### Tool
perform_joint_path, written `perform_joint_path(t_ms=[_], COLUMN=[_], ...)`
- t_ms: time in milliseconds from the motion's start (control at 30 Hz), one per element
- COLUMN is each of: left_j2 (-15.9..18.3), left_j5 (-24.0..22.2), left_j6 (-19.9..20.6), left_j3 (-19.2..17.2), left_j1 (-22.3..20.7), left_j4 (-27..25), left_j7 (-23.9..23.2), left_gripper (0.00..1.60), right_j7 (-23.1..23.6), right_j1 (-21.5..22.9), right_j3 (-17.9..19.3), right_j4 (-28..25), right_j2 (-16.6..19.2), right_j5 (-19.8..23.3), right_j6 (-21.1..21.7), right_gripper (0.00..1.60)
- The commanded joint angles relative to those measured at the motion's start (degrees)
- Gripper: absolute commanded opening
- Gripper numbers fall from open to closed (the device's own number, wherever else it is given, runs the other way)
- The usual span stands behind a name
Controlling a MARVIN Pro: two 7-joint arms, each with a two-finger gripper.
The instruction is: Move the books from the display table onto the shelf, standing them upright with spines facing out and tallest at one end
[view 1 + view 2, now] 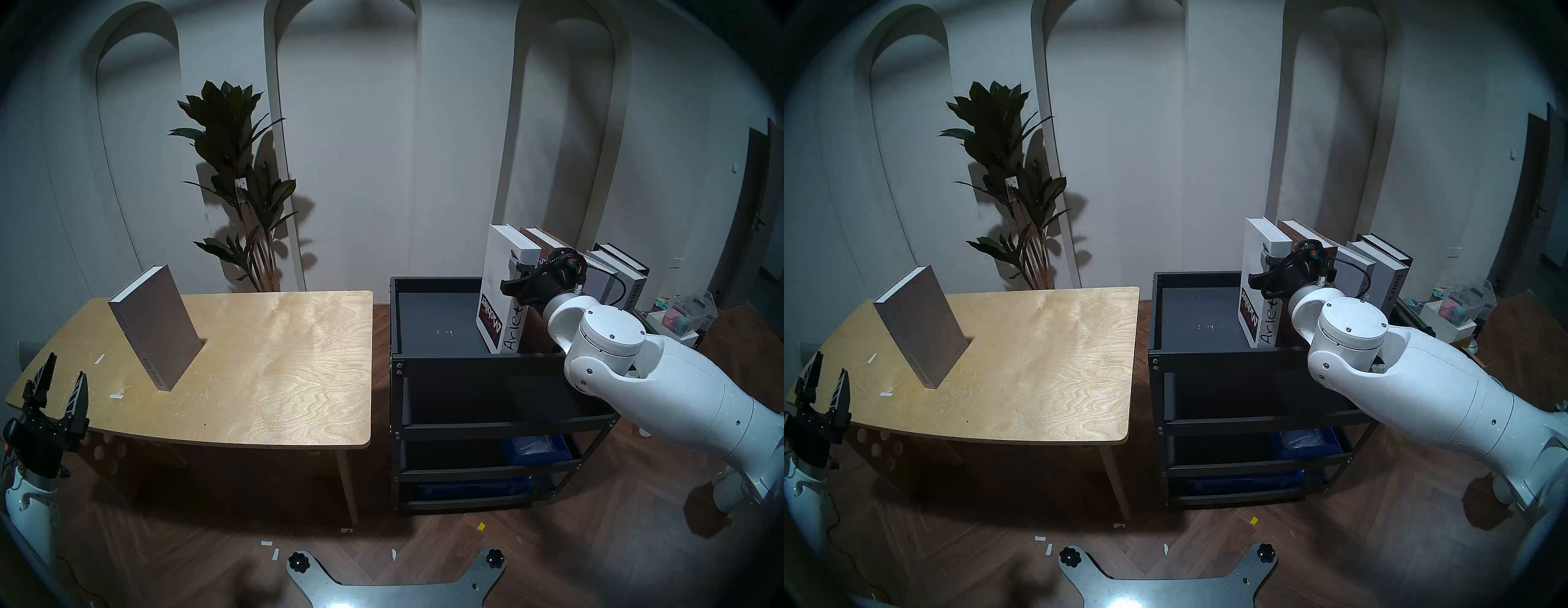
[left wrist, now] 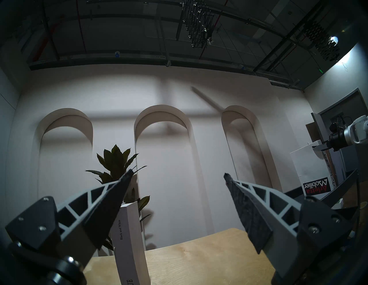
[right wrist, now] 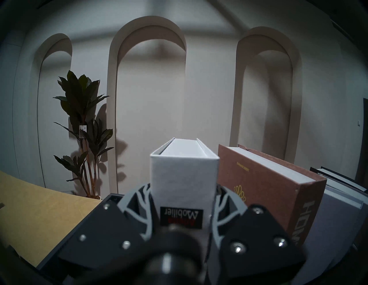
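A grey "Special Issue" book [image 1: 155, 327] stands upright on the left of the light wood display table [image 1: 275, 361]; its spine [image 2: 129, 244] shows in the left wrist view. My left gripper [image 1: 66, 367] [image 2: 178, 173] hangs open and empty at the table's near left corner. On the top tray of the black shelf [image 1: 437, 322], my right gripper [image 1: 514, 274] [image 3: 183, 199] is shut on the spine of the upright white "Arletta" book [image 1: 498, 276] [image 3: 183, 173], whose label reads upside down. Right of it stand the brown "HOMES" book [image 3: 258, 179], grey books [image 1: 602, 271] and a black one [image 1: 628, 261].
A tall potted plant [image 1: 242, 178] stands behind the table. Blue bins [image 1: 534, 450] sit on the rack's lower tiers. Clear boxes of clutter [image 1: 687, 314] lie on the floor to the right. My base plate [image 1: 394, 586] is at the bottom.
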Motion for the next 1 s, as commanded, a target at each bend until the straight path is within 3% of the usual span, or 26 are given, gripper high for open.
perform_joint_path(t_ms=[0, 267, 300, 367, 533, 967], left_j2=[0.51, 0.51, 0.51, 0.51, 0.52, 0.52], left_j5=[-0.04, -0.04, -0.04, -0.04, -0.04, -0.05], left_j6=[-0.07, -0.07, -0.07, -0.07, -0.07, -0.08], left_j3=[-0.69, -0.69, -0.69, -0.69, -0.69, -0.69], left_j1=[-0.15, -0.14, -0.14, -0.14, -0.14, -0.14], left_j4=[-0.57, -0.58, -0.58, -0.58, -0.58, -0.58], left_j7=[0.09, 0.10, 0.10, 0.10, 0.10, 0.11], left_gripper=[1.60, 1.60, 1.60, 1.60, 1.60, 1.60], right_j7=[-0.12, -0.71, -0.80, -1.18, -1.91, -3.24], right_j1=[0.63, -0.40, -0.45, -0.50, -0.77, -1.28], right_j3=[0.86, 0.67, 0.66, 0.63, 0.57, 0.54], right_j4=[-0.51, -1.28, -1.37, -1.50, -2.15, -3.44], right_j2=[0.27, 1.39, 1.49, 1.55, 2.15, 3.44], right_j5=[-0.61, -0.44, -0.45, -0.51, -0.48, -0.34], right_j6=[-1.14, -2.01, -2.06, -2.03, -2.37, -3.44], right_gripper=[0.00, 0.00, 0.23, 0.27, 0.55, 0.76])
